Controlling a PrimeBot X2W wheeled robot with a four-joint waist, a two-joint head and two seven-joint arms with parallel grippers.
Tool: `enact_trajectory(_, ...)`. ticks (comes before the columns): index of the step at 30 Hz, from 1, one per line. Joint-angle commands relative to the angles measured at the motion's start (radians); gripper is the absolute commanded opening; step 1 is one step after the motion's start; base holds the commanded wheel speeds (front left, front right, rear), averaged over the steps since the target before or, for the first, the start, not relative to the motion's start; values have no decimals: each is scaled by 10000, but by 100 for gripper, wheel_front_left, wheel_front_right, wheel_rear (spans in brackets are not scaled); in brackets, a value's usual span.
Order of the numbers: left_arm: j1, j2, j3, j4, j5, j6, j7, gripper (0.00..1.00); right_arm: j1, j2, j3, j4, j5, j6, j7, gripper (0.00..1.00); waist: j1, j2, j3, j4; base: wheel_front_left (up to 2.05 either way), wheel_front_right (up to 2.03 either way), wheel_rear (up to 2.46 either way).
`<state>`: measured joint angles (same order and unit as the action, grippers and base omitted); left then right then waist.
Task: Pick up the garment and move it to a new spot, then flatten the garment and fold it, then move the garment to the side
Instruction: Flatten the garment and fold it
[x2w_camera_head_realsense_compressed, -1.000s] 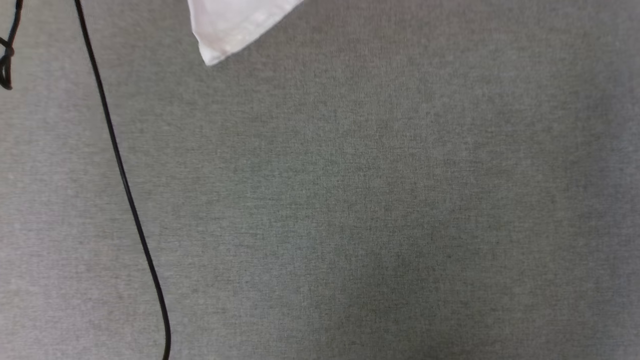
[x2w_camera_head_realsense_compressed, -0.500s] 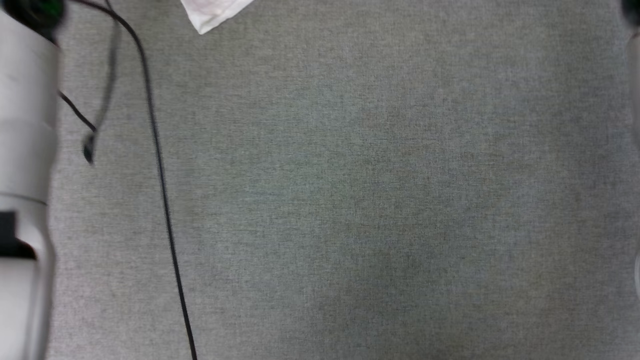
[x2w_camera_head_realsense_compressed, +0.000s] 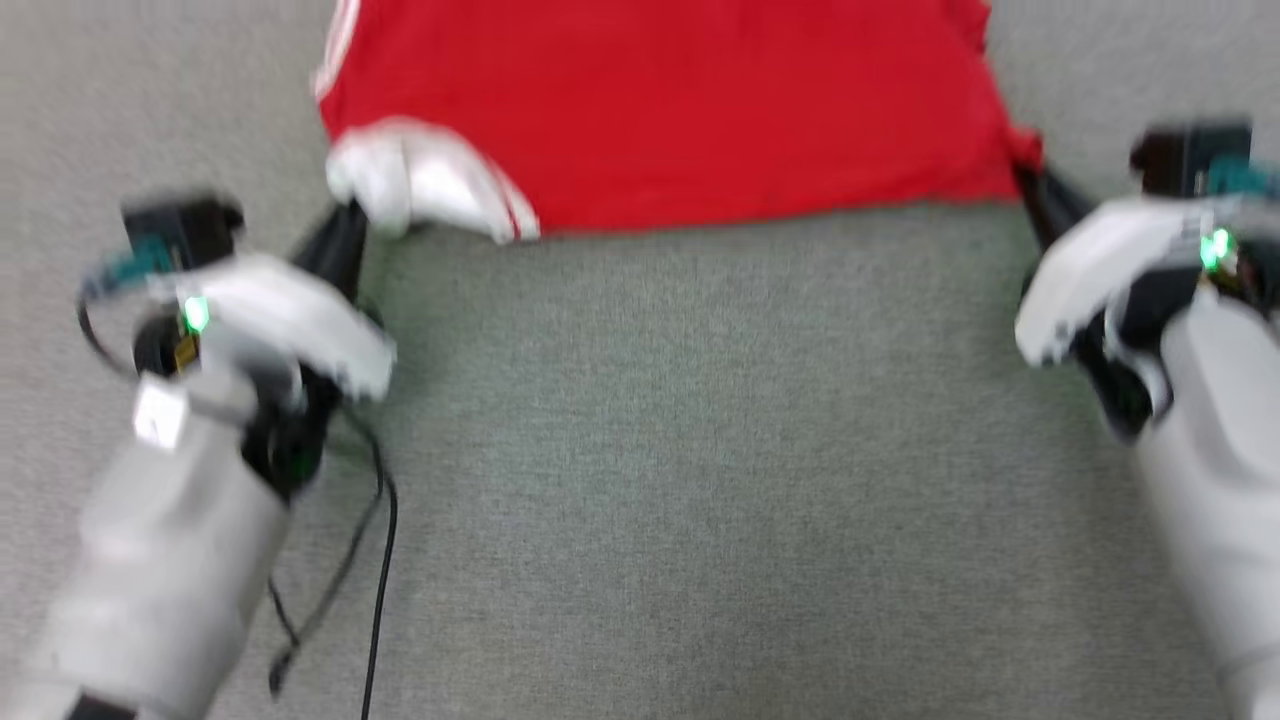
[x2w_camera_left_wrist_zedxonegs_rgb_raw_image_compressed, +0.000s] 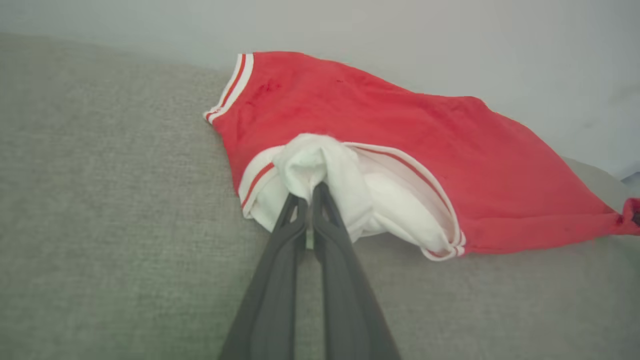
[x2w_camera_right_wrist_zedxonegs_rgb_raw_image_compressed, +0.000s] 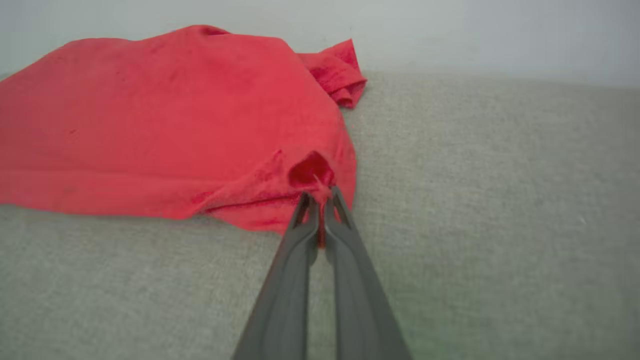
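The garment (x2w_camera_head_realsense_compressed: 680, 110) lies by the far edge of the grey surface (x2w_camera_head_realsense_compressed: 680, 450). The left gripper (x2w_camera_left_wrist_zedxonegs_rgb_raw_image_compressed: 309, 192) has its fingers pinching the white sleeve (x2w_camera_left_wrist_zedxonegs_rgb_raw_image_compressed: 320, 165); the right gripper (x2w_camera_right_wrist_zedxonegs_rgb_raw_image_compressed: 320, 197) pinches a red corner (x2w_camera_right_wrist_zedxonegs_rgb_raw_image_compressed: 310, 172). Best to draw both sides evenly, low and taut, so the cloth spreads flat.

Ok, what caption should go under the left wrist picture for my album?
The left end effector pinches the white sleeve of a red shirt lying on grey fabric.
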<state>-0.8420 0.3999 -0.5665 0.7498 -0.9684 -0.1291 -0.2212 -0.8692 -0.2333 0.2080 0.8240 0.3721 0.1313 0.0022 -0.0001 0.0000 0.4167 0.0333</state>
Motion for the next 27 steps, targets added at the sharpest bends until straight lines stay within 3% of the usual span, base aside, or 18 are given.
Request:
enact_trajectory(1, 803, 135, -92, -122, -71, -23, -226, 0, 908, -199, 30, -328, 254, -10, -85, 0, 1, 0, -843, -16, 0, 0, 0)
enact_trajectory(11, 3581, 396, 12, -764, 258, 129, -444, 0, 4036, -658, -497, -1924, 775, -15, 136, 0, 1, 0, -2386, 73, 0, 0, 0)
enact_trajectory(20, 6626, 772, 659, -2689, 357, 1180, -459, 0, 7505, -221, -1912, -4380, 157, -18, 884, 0, 1, 0, -3449, 103, 0, 0, 0)
enact_trajectory(27, 8672, 1196, 692, -4506, -1, 2205, 70, 0, 9919, 836, -2961, -6435, -650, -16, 1935, 0, 1, 0, -3964, 262, 0, 0, 0)
